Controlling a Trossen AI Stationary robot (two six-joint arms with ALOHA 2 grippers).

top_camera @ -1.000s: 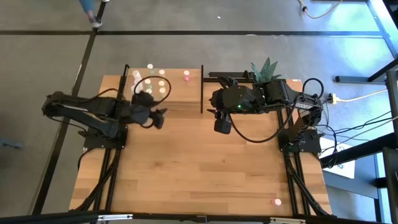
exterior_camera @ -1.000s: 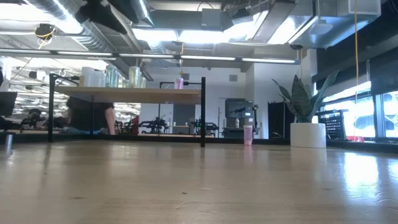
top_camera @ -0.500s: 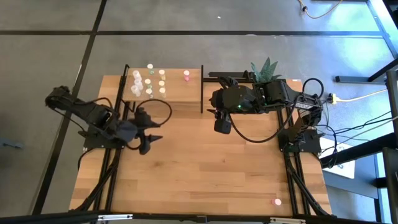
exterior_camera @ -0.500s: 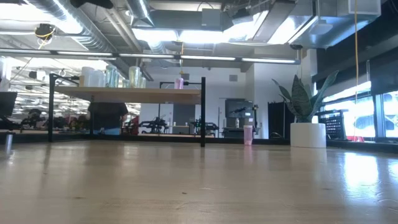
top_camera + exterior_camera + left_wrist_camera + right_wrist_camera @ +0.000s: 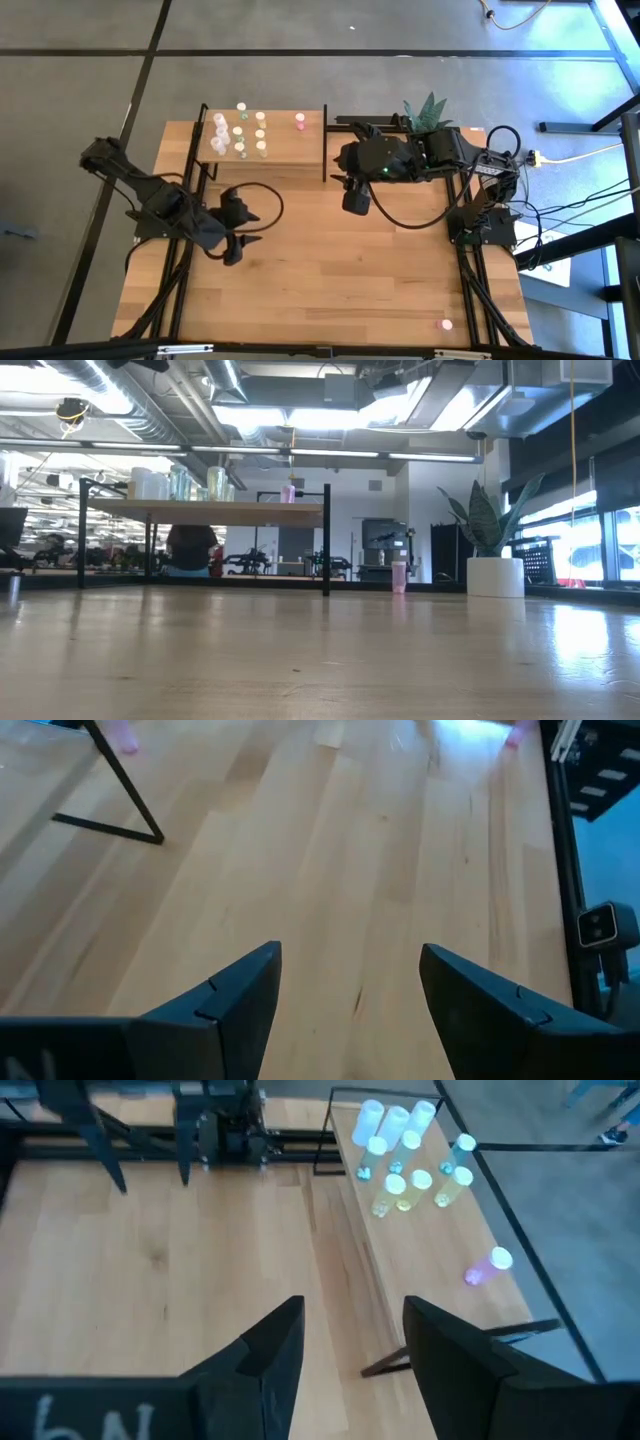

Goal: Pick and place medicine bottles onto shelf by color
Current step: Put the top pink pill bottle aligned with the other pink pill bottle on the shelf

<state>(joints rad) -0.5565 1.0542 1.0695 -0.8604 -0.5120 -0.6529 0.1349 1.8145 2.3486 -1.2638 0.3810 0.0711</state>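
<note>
Hovering over bare table (image 5: 330,270), left gripper (image 5: 238,247) open, empty — right gripper (image 5: 356,200) open, empty beside shelf (image 5: 290,150); bottles (image 5: 240,132) clustered there.

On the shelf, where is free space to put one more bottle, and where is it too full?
The shelf is bare between the lone pink bottle and the bottle cluster, and along its front edge below the pink bottle. The shelf's left part, around the cluster, is crowded.
</note>
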